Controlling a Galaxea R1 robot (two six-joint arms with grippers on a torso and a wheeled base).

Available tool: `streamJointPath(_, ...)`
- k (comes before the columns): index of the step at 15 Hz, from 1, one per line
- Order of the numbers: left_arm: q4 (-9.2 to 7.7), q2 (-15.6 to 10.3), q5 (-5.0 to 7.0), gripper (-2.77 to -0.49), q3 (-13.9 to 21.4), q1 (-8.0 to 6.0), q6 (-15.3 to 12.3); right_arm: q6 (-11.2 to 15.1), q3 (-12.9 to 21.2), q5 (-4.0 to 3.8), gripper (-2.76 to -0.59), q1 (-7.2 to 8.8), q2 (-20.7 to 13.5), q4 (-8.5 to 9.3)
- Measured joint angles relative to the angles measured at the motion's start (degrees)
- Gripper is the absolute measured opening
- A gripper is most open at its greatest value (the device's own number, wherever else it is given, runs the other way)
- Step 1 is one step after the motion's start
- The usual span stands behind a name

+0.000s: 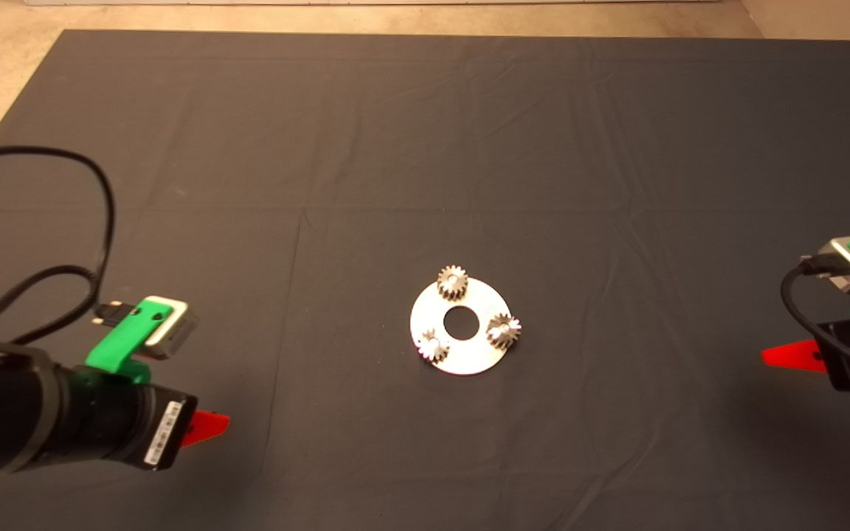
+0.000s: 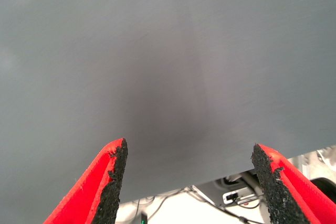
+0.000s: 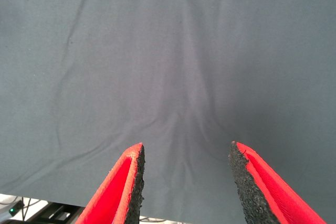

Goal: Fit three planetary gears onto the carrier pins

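Note:
A flat round silver plate (image 1: pixel 469 346) with a large central hole lies on the dark mat a little right of centre. Three small toothed planetary gears sit on it: one at its far edge (image 1: pixel 452 282), one at its right (image 1: pixel 503 330), one at its near left (image 1: pixel 432 345). The carrier pins are hidden under the gears. My left gripper (image 1: pixel 207 428) is at the lower left, open and empty, far from the plate; its fingers (image 2: pixel 110 182) show mat, and cables and equipment past the mat's edge, between them. My right gripper (image 1: pixel 790 356) is at the right edge, open and empty; its fingers (image 3: pixel 131 182) frame bare mat.
The dark mat (image 1: pixel 425 147) covers the table, with light floor beyond its far edge. A black cable (image 1: pixel 104 221) loops over the mat above the left arm. Past the mat's edge the left wrist view shows cables and equipment (image 2: pixel 231 198).

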Motion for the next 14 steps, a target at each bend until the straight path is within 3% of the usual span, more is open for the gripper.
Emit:
streamJointPath(1,-0.12,0.1,0.00,-1.62,0.1,0.00,0.0,0.0,0.0,0.78,-2.20,-0.22,0.1,0.02)
streamJointPath(2,-0.11,0.4,-0.16,-1.62,0.1,0.00,0.1,0.0,0.2,0.94,-2.20,-0.54,0.2,0.05)
streamJointPath(5,-0.11,0.5,-0.92,-1.62,0.1,-0.01,0.0,0.7,0.3,0.82,-2.20,-0.99,0.9,0.05)
streamJointPath(6,-0.12,0.4,-1.05,-1.62,0.1,0.03,-0.2,0.8,0.3,0.78,-2.20,-2.13,1.7,0.11)
streamJointPath(8,-0.15,0.3,-1.11,-1.62,0.1,0.00,-0.9,0.8,0.4,1.16,-2.20,-2.15,2.2,0.18)
streamJointPath(10,-0.12,0.5,-2.41,-1.62,0.1,0.00,-2.1,0.8,0.4,0.82,-2.20,-2.15,2.1,0.18)
streamJointPath(14,-0.14,0.5,-2.56,-1.62,0.2,0.00,-2.1,0.8,0.4,1.21,-2.20,-2.31,1.9,0.21)
